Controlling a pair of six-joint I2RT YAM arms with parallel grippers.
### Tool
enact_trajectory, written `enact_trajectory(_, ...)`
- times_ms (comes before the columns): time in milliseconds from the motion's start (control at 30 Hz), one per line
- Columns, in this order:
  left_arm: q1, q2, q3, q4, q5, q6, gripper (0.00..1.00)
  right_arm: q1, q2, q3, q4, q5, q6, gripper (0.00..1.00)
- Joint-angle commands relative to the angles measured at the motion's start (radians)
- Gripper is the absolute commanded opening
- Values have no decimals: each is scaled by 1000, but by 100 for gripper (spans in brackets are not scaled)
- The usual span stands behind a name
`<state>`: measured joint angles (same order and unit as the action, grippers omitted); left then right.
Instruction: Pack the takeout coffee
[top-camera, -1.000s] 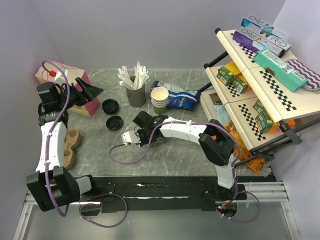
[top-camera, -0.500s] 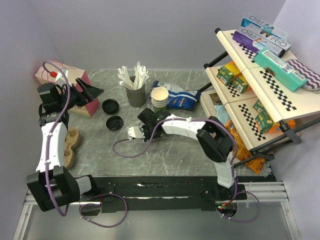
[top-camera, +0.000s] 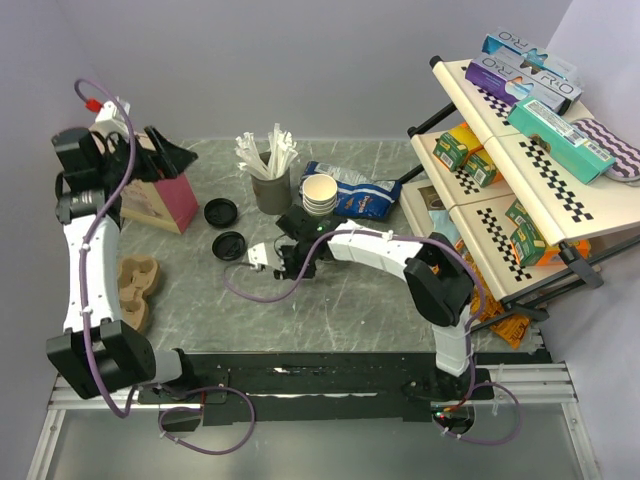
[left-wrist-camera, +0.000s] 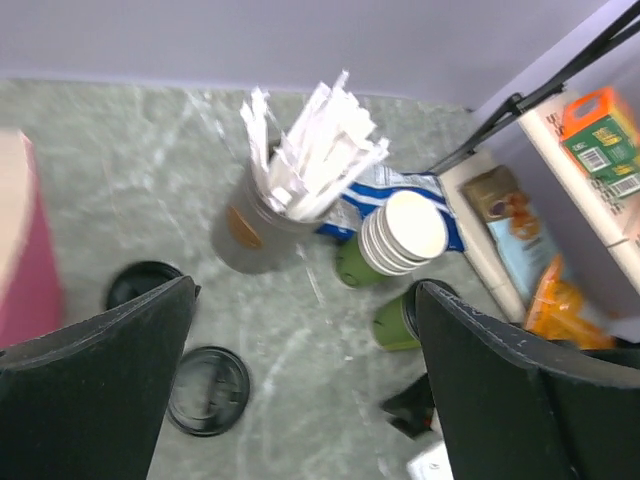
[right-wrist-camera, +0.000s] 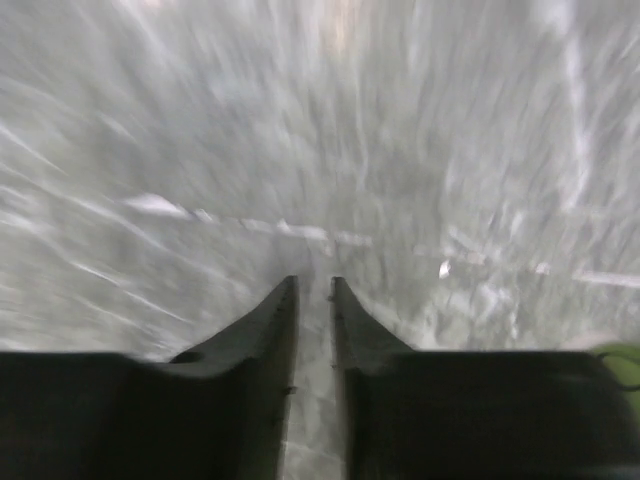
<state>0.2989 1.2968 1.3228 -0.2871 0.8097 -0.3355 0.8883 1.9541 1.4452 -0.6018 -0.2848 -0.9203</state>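
Note:
The takeout coffee (left-wrist-camera: 398, 320), a green cup with a black lid, stands just in front of the stack of cream cups (left-wrist-camera: 402, 232); my left gripper's right finger hides part of it. In the top view my right arm covers it. A sliver of green (right-wrist-camera: 622, 354) shows at the right wrist view's edge. My left gripper (left-wrist-camera: 300, 330) is wide open and empty, held high near the pink box (top-camera: 160, 200). My right gripper (top-camera: 272, 256) is empty and just starting to open, low over the table, close beside the coffee; its jaws also show in the right wrist view (right-wrist-camera: 313, 285).
Two loose black lids (top-camera: 220, 212) (top-camera: 229, 245) lie left of my right gripper. A grey cup of wrapped stirrers (top-camera: 270, 180), a blue snack bag (top-camera: 350, 192), a cardboard cup carrier (top-camera: 135, 285) and a stocked shelf (top-camera: 520, 160) at the right stand around.
My left arm has lifted a little, still near the pink box. My right gripper has barely moved.

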Motion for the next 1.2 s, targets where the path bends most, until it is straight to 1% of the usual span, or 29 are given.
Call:
enact_trajectory(0, 3, 44, 156, -131, -49, 170, 98, 0, -104, 134, -32, -240, 122, 36)
enact_trajectory(33, 5, 56, 177, -151, -66, 188, 98, -2, -110, 151, -18, -258, 145, 39)
enact_trajectory(67, 3, 64, 218, -179, -101, 220, 98, -3, -124, 171, -10, -275, 194, 45)
enact_trajectory(100, 5, 70, 237, -188, -122, 233, 98, -5, -130, 210, 0, -292, 224, 48)
enact_trajectory(133, 8, 71, 252, -195, -141, 245, 98, -15, -148, 228, 35, -298, 292, 51)
enact_trajectory(200, 16, 79, 294, -204, -181, 279, 99, -35, -167, 274, 74, -323, 374, 58)
enact_trajectory(233, 20, 84, 309, -208, -190, 289, 99, -64, -185, 290, 104, -329, 462, 61)
enact_trajectory(267, 29, 91, 343, -214, -217, 315, 99, -81, -193, 320, 117, -332, 509, 65)
enact_trajectory(333, 40, 120, 380, -242, -240, 357, 99, -118, -217, 348, 129, -353, 628, 68)
enact_trajectory(400, 72, 159, 426, -254, -256, 372, 99, -170, -245, 345, 140, -385, 673, 70)
enact_trajectory(433, 88, 174, 438, -256, -245, 374, 99, -183, -277, 337, 139, -405, 698, 72)
enact_trajectory(467, 118, 189, 461, -259, -232, 380, 99, -204, -291, 327, 119, -418, 702, 72)
enact_trajectory(567, 155, 257, 513, -265, -225, 385, 98, -233, -334, 301, 70, -456, 707, 73)
enact_trajectory(667, 190, 320, 553, -258, -228, 354, 94, -245, -386, 232, 73, -455, 719, 73)
enact_trajectory(800, 204, 352, 549, -202, -224, 343, 93, -278, -412, 179, 82, -435, 716, 73)
enact_trajectory(833, 204, 355, 540, -183, -216, 302, 94, -279, -414, 173, 83, -432, 707, 73)
enact_trajectory(867, 204, 360, 539, -147, -208, 293, 93, -285, -416, 164, 83, -432, 704, 73)
enact_trajectory(1000, 203, 391, 564, -127, -193, 251, 91, -295, -406, 176, 65, -450, 692, 72)
enact_trajectory(1100, 203, 351, 535, -122, -117, 306, 92, -299, -406, 179, 65, -449, 667, 72)
enact_trajectory(1133, 203, 335, 527, -130, -89, 394, 92, -301, -409, 178, 63, -447, 660, 72)
enact_trajectory(1167, 204, 319, 530, -153, -60, 450, 92, -301, -409, 178, 60, -442, 656, 72)
